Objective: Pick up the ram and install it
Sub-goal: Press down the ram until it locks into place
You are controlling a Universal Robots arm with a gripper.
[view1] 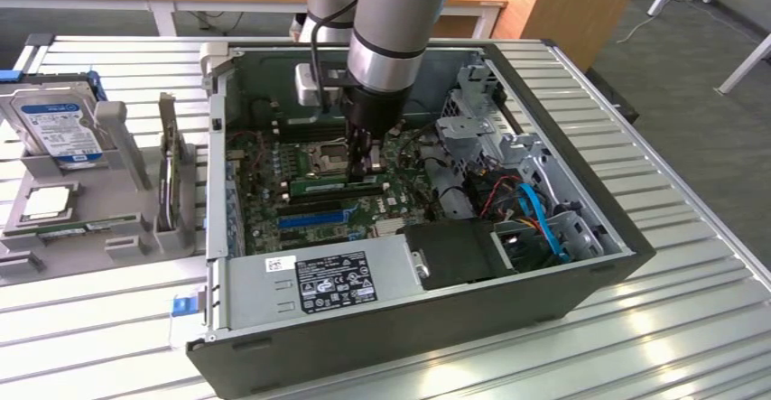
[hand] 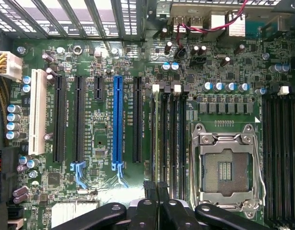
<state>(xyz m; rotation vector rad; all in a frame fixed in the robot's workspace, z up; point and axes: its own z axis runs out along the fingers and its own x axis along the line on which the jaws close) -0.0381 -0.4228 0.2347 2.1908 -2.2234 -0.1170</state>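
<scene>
The claw [view1: 365, 167] hangs low inside the case [view1: 579, 278], over the board [hand: 104, 191], its fingers [hand: 156, 189] pinched nearly together on the ram [view1: 343, 183]. The ram, a thin green stick, sits directly under the fingertips, just at 6 o'clock from the socket [view1: 323, 154] in the exterior view. Its long axis runs from 9 to 3 o'clock there, along the slots [hand: 169, 129]. Whether it is fully seated I cannot tell. Further out, at 9 o'clock, a tray [view1: 72, 215] holds a drive [view1: 58, 125] and a card [view1: 169, 161].
</scene>
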